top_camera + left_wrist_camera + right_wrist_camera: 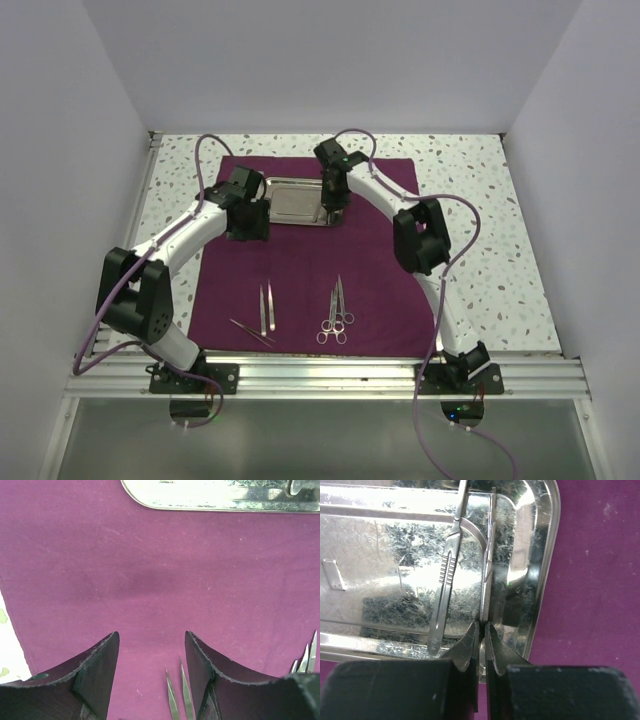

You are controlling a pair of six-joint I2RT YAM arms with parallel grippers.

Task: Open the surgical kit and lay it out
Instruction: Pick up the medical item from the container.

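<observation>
The dark purple cloth (pixel 300 270) lies spread flat on the table. The shiny steel tray (pixel 290 200) sits on its far middle. My right gripper (pixel 333 205) reaches into the tray's right end and is shut on a slim silver instrument (pixel 488 555) seen edge-on. A scalpel-like handle (pixel 445 580) lies beside it in the tray (pixel 380 555). My left gripper (pixel 250 225) hovers open and empty over the cloth (pixel 150 570), just left of the tray (pixel 200 502). Tweezers (pixel 267 308) and scissors with forceps (pixel 337 310) lie on the near half of the cloth.
Another thin tweezers (pixel 250 332) lies slanted near the cloth's front left. Tweezer tips (pixel 180 695) show between my left fingers, scissor tips (pixel 307 657) at the right edge. Speckled table (pixel 480 220) surrounds the cloth; white walls stand on three sides.
</observation>
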